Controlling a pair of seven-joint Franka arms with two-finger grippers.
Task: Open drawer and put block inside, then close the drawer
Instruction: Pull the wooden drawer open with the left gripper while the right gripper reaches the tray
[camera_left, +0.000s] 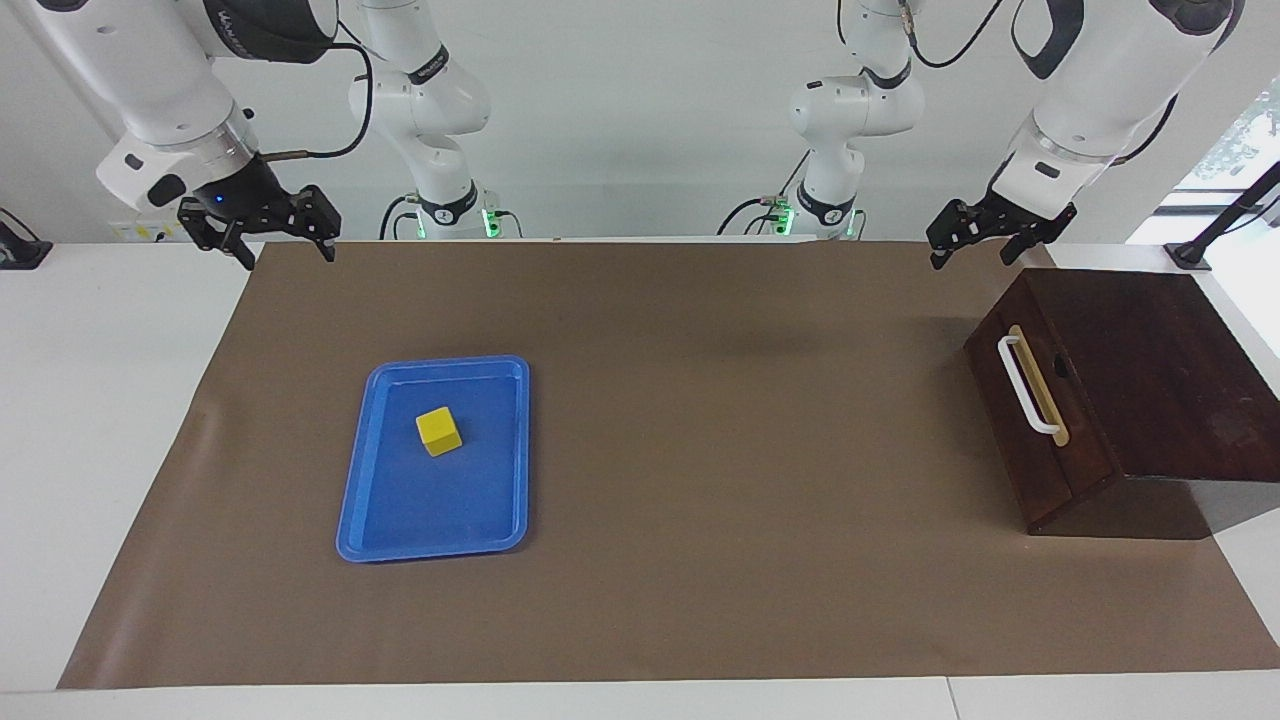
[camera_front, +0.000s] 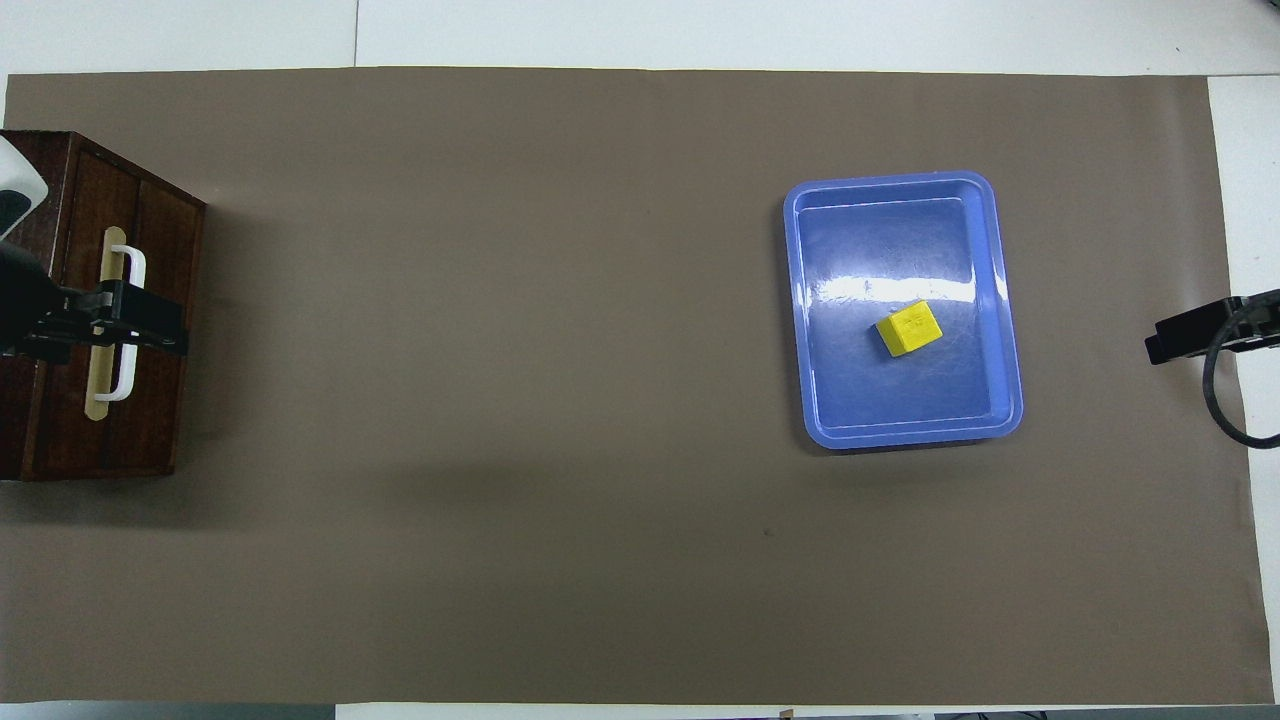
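Both arms wait raised with fingers spread, the left gripper (camera_left: 985, 240) over the shut drawer (camera_left: 1040, 420) it must pull, the right gripper (camera_left: 285, 238) toward the blue tray (camera_left: 400, 530) holding the block (camera_left: 439, 431).

Both arms were glossy white with rounded joint housings, black bands and dark lettering. Black cables looped along them. Each carried a black, angular left end effector (camera_left: 980, 246) or right end effector (camera_left: 283, 240). Green lights glowed at the bases.
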